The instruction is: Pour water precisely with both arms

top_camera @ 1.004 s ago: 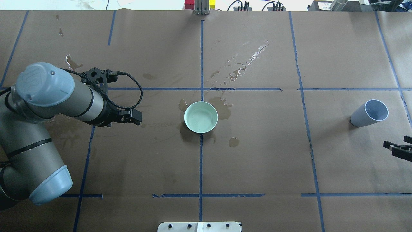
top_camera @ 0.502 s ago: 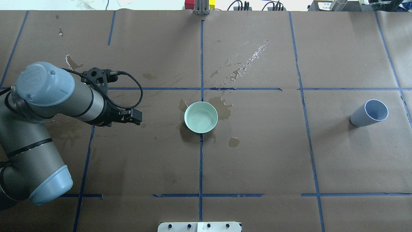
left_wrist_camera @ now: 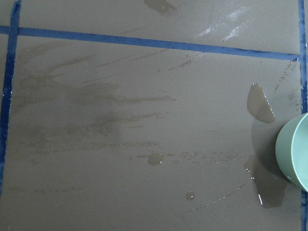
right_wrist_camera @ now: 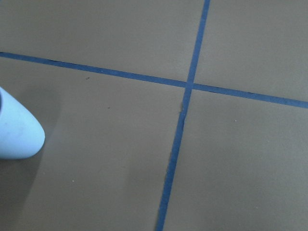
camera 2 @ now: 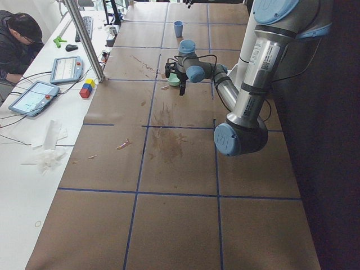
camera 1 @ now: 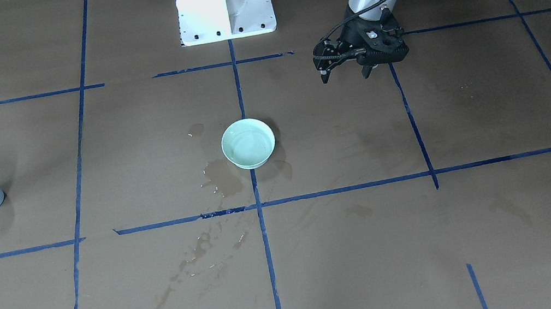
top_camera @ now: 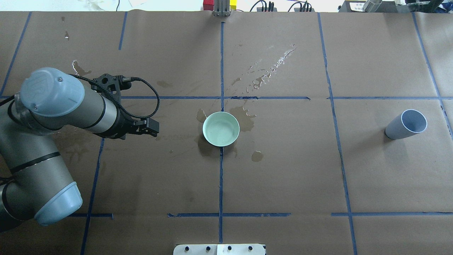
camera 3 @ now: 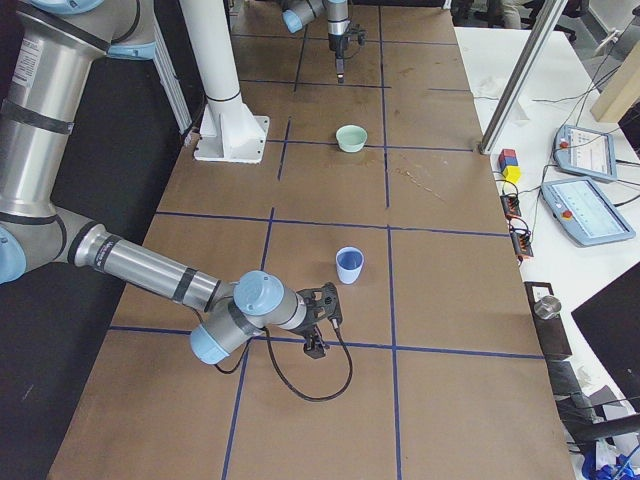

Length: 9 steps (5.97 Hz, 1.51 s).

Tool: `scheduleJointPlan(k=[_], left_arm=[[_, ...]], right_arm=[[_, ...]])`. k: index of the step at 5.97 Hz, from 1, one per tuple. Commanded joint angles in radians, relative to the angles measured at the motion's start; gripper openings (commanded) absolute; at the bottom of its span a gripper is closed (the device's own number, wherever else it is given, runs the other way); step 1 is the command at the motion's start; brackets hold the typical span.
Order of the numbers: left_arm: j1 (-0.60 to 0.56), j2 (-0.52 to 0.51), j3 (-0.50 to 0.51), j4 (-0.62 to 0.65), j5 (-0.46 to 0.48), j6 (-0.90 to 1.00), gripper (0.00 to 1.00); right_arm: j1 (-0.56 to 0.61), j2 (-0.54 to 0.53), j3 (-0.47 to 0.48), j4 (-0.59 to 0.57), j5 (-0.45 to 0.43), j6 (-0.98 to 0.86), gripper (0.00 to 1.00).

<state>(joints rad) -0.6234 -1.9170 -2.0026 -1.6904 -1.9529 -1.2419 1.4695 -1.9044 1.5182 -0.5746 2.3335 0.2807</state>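
L arm [top_camera: 56, 109] reaches in low over the surface [top_camera: 283, 177], wrist aimed twd the bowl [top_camera: 221, 129]. L end effector [camera 1: 345, 76] hangs above the paper, well apart from the bowl, fingers spread w/ nothing between them. L wrist cam looks down on wet brown paper; the bowl's rim just shows at its right edge.

The bowl is mint green, upright, at centre where blue tape [top_camera: 221, 177] lines cross. Faint sheen inside; can't tell how much liquid. The water [top_camera: 257, 156] shows mostly as spills: dark puddles touching and just beside the bowl, plus a glinting streak of drops farther out, on the side away from the robot.

The cup [top_camera: 406, 124] is pale blue, upright, mouth up, on the robot's right, well apart from the bowl. Contents can't be made out.

R arm [camera 3: 150, 270] shows mainly in the right side view, low over the paper. R end effector [camera 3: 316, 340] sits near the cup, twd the surface's right end, not touching it. Open or closed: can't tell from that view. R wrist cam has the cup's side at its left edge and a tape cross mid-frame.
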Motion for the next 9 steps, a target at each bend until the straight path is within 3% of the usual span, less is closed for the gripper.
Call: scheduleJointPlan(k=[1,2,3,4,7,9], left_arm=[[0.001,-0.019,0.01,0.002,0.002,-0.005,1.0],[0.007,-0.042,0.016,0.005,0.002,-0.033,1.0],[0.03,-0.086,0.045,0.008,0.006,-0.071,1.0],[0.04,-0.147,0.106,0.002,0.008,-0.112,1.0],[0.091,-0.275,0.258,-0.006,0.07,-0.189,1.0],[0.108,-0.342,0.429,-0.151,0.106,-0.31,0.99]], right_arm=[[0.087,0.111,0.008,-0.448,0.044,-0.351,1.0],[0.144,0.164,0.045,-0.71,0.07,-0.455,1.0],[0.169,0.206,0.177,-0.992,0.067,-0.475,1.0],[0.195,0.196,0.242,-1.075,0.032,-0.476,1.0],[0.192,0.196,0.232,-1.07,0.03,-0.46,1.0],[0.192,0.194,0.232,-1.07,0.032,-0.46,1.0]])
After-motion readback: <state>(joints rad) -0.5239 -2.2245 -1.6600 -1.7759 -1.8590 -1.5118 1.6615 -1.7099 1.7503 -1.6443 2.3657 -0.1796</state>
